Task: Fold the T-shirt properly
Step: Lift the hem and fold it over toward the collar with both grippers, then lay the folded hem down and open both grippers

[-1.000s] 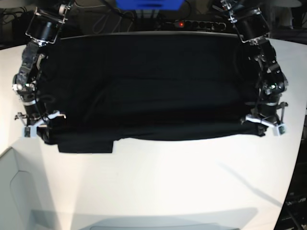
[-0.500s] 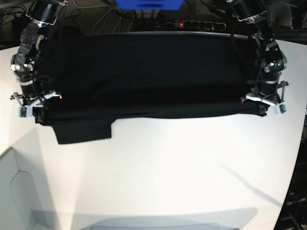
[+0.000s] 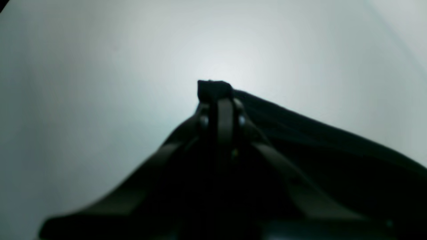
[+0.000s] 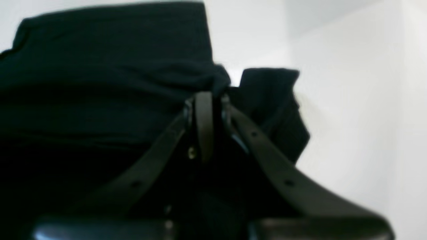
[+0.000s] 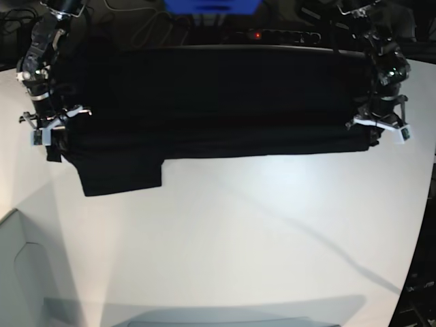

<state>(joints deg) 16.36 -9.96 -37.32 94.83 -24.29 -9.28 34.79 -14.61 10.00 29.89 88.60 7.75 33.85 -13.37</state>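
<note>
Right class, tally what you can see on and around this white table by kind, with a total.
T-shirt: 1
Gripper: 2 (left gripper, right gripper), both shut on the T-shirt
Table: 1
Power strip: 1
Total: 5

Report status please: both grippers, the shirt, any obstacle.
Left gripper and right gripper both shut on the large black cloth T-shirt, one at each end. Shirt stretched across white table, one sleeve hanging forward. No obstacle seen.
</note>
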